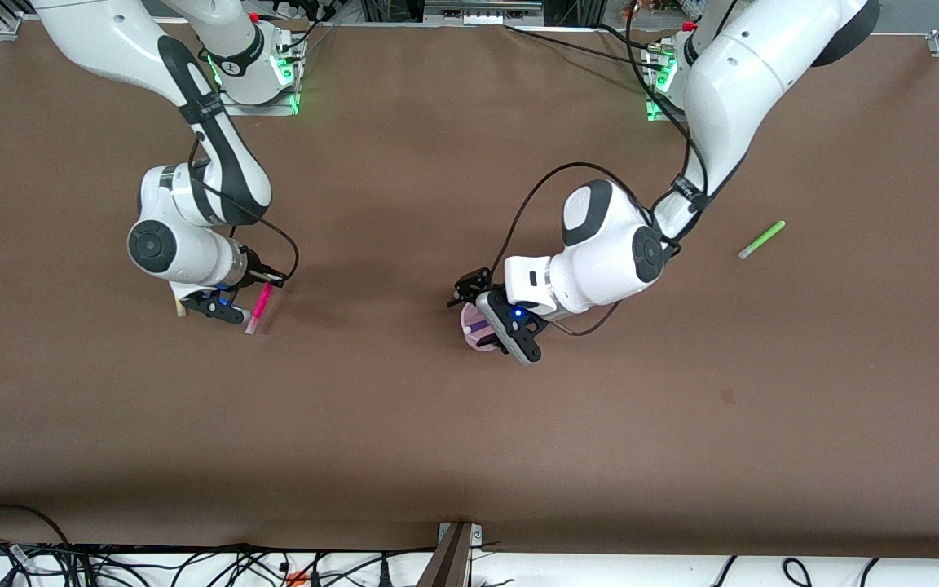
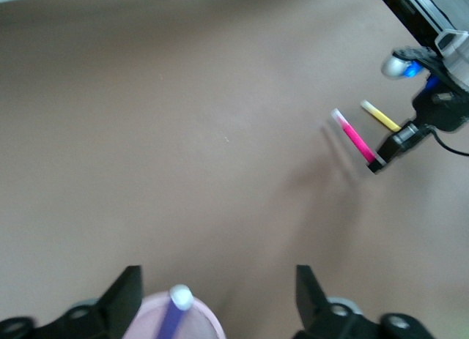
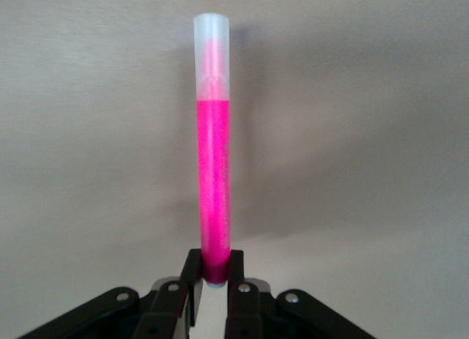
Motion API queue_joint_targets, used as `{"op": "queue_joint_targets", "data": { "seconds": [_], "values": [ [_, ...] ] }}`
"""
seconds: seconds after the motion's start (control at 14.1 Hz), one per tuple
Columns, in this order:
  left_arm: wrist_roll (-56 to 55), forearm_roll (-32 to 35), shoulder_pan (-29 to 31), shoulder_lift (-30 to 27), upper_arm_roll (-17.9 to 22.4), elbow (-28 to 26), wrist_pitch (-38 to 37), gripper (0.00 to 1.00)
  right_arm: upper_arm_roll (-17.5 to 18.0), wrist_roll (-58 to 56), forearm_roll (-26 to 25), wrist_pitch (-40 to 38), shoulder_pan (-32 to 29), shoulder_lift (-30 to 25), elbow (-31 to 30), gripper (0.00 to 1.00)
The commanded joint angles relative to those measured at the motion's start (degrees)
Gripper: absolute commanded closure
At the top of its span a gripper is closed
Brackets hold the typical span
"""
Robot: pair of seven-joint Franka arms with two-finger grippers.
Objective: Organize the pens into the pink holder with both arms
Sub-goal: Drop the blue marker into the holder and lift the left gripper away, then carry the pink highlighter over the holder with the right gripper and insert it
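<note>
Magenta pen (image 3: 213,148), clear-capped, in right hand (image 3: 212,280)

1. The left gripper (image 1: 492,319) hangs high over mid-table, fingers (image 2: 126,295) spread wide apart.
2. The right gripper (image 1: 262,285) sits toward its own end, fingers (image 3: 192,274) pinched together.

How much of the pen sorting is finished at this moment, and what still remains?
Done: the dark purple pen stands in the pink holder, and the left end effector is open above it. In hand: the right end effector grips the magenta pen by one end. Left: the yellow pen lies beside the right end effector, and the green pen lies toward the left arm's end of the table.
</note>
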Motion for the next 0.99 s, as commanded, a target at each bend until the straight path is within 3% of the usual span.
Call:
{"op": "queue_joint_targets", "data": {
  "seconds": [0.0, 0.14, 0.5, 0.71, 0.92],
  "values": [
    [-6.6, -0.6, 3.5, -6.9, 0.1, -1.0, -14.1, 0.00, 0.0, -0.3, 3.0, -6.7, -0.4, 0.6, 4.8, 1.00],
    [-9.6, 1.7, 4.2, -10.7, 1.4, -1.2, -23.8, 0.00, 0.0, 0.0, 6.6, -11.9, -0.5, 0.6, 8.3, 1.00],
    [-22.8, 22.1, 6.6, -17.1, 4.4, -0.8, -46.0, 0.00, 0.0, 4.2, 23.0, -20.1, -0.5, 1.8, 15.7, 1.00],
    [-33.0, 33.4, 8.2, -21.5, 4.5, -0.8, -52.2, 0.00, 0.4, 11.2, 39.1, -20.9, 0.4, 4.1, 18.3, 1.00],
    [-40.3, 36.3, 10.2, -27.3, 4.7, 0.6, -54.8, 0.00, 2.8, 17.9, 53.8, -19.1, 2.4, 7.5, 21.6, 1.00]
  ]
}}
